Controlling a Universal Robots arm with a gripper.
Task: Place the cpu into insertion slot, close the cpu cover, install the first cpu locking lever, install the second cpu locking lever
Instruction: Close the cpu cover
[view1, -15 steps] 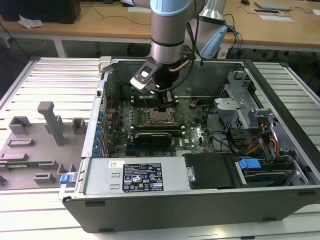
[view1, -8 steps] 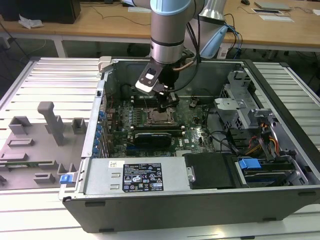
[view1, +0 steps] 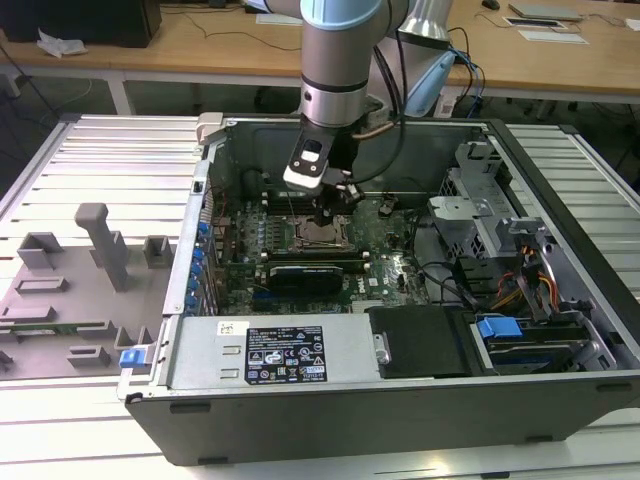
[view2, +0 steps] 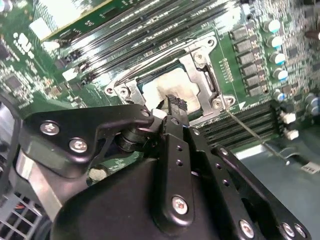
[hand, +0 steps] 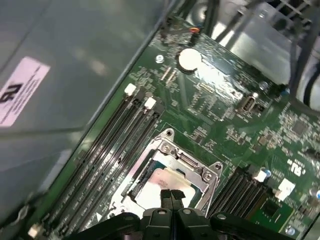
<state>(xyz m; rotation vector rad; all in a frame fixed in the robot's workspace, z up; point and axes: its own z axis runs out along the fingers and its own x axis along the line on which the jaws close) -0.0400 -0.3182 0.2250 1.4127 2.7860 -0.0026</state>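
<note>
Tool (hand: 171, 195) closed, empty, tips over cpu (hand: 159, 179); cpu cover (hand: 201, 172) looks down. Imo: push sq, stay centred, no side load.

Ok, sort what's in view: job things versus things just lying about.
Job:
cpu
cpu cover
insertion slot
hand

Lying about:
memory slots
coin battery
grey fixture tray
power supply

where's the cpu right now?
In the first wrist view, the cpu lies in the insertion slot, between the two banks of black memory slots, just under the gripper.
</note>
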